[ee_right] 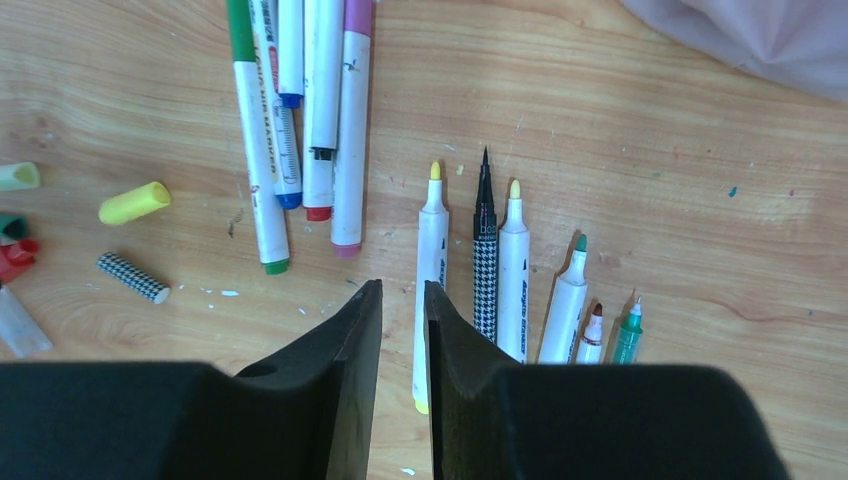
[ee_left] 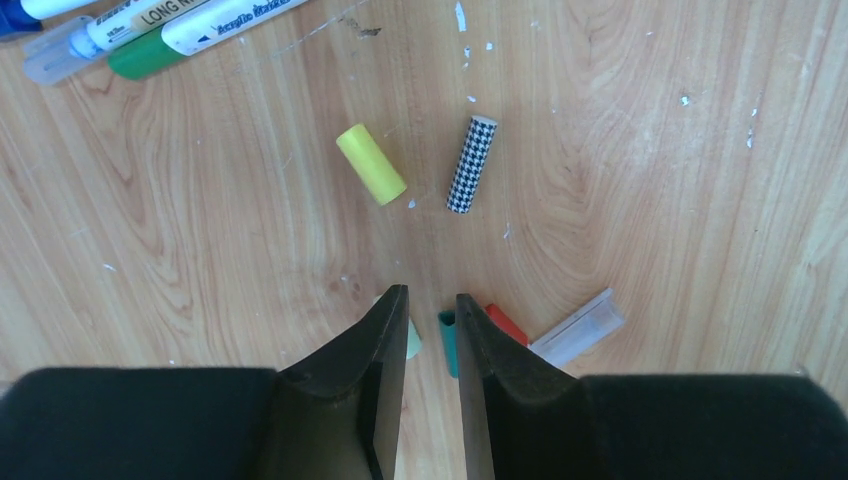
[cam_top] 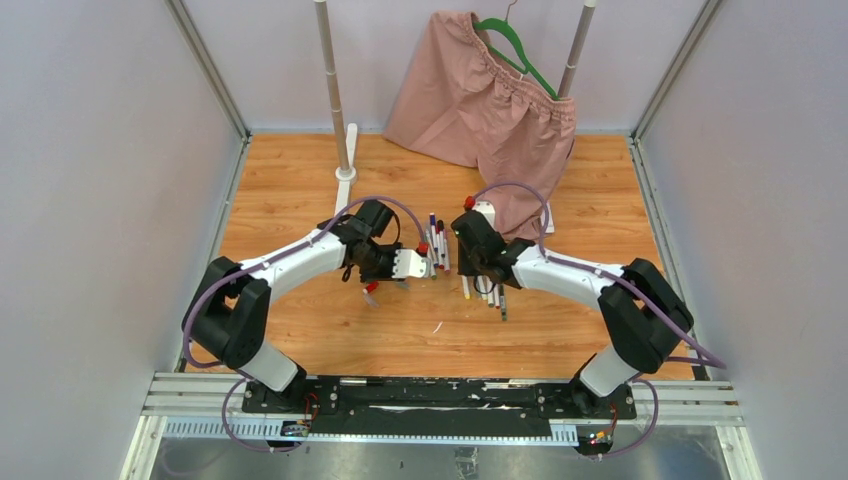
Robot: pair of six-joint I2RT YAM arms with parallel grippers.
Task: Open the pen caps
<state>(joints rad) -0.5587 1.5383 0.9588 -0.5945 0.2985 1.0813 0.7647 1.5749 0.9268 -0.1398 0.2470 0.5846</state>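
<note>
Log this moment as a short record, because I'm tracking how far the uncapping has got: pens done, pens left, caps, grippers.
Uncapped pens: six in a row, tips bare
Other pens: several bunched, seemingly still capped
Lying loose: yellow cap, houndstooth cap, teal cap, red cap, clear cap
Left gripper: slightly open, empty, over the caps
Right gripper: slightly open, empty, over the row's end

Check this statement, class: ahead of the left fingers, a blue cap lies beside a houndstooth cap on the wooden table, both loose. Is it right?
No. The left wrist view shows a yellow cap, not a blue one, beside the houndstooth cap on the wooden table, both loose, ahead of the left fingers.
</note>
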